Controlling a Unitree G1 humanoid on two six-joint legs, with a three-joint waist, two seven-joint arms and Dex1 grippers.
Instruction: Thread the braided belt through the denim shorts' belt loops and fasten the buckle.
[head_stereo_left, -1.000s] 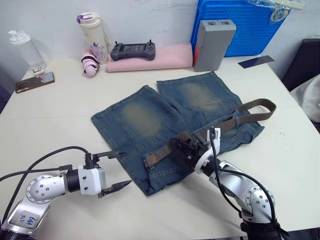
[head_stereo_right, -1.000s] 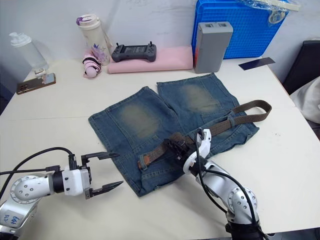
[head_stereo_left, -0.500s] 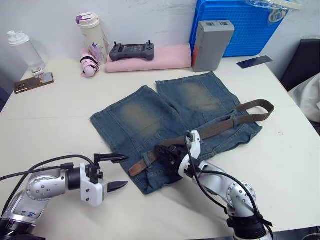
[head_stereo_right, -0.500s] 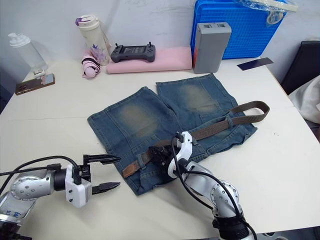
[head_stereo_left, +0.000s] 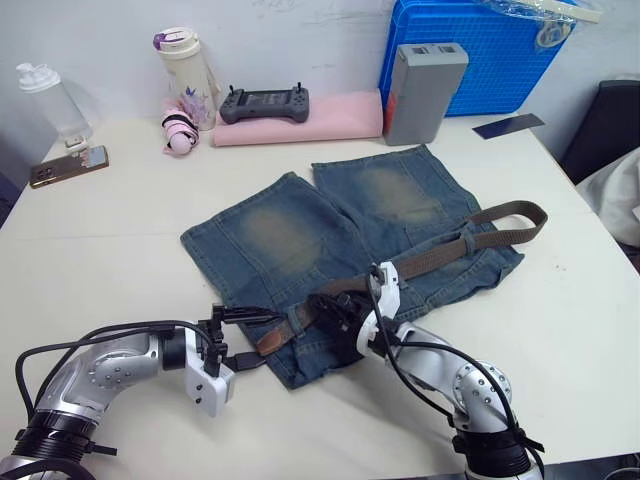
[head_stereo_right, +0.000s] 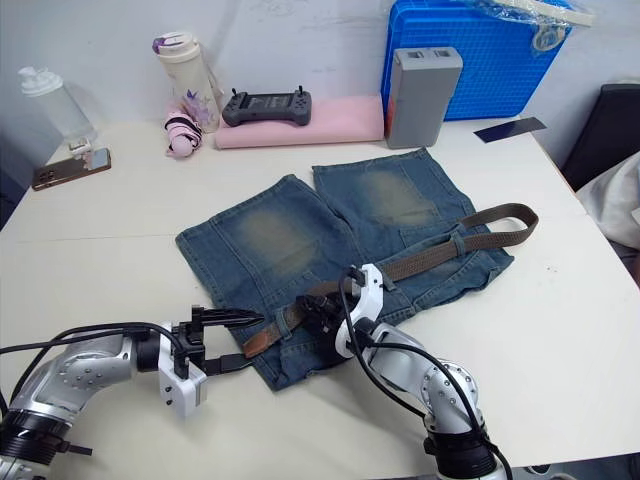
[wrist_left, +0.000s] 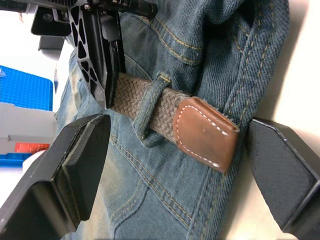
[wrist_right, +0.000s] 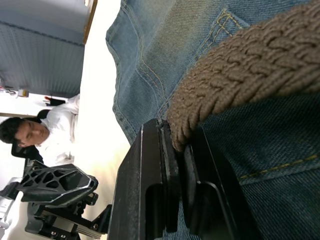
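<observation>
**Belt tip flanked by left gripper, right gripper clamped on strap**

The shorts (head_stereo_left: 350, 235) lay flat at the table's (head_stereo_left: 120, 230) centre, waistband toward 5 o'clock and the two legs toward 11 and 12. One belt (head_stereo_left: 440, 250) ran along the waistband, its long axis from about 2 o'clock down to 8 o'clock. The far end curved back in a loop off the shorts' edge at 3 o'clock; the tan tip (head_stereo_left: 268, 339) pointed to 8 o'clock at the near corner.

The right gripper (head_stereo_left: 325, 308) sat on the waistband at 6 o'clock, its fingers closed tight on the belt. The right wrist view showed the braid pinched between two black fingers (wrist_right: 150, 200). It also showed a seated person in white beyond the table edge.

The left gripper (head_stereo_left: 243, 338) lay at 7 o'clock with its fingers spread apart, one on either side of the tip. The left wrist view showed detail that the head views could not resolve. One belt loop (wrist_left: 152, 107) crossed the strap just behind the stitched tan tip (wrist_left: 205, 132), and the right gripper stood just past that loop.

At the table's far edge were two bottles, one handheld controller on a pink pad, one grey box and one blue crate.
</observation>
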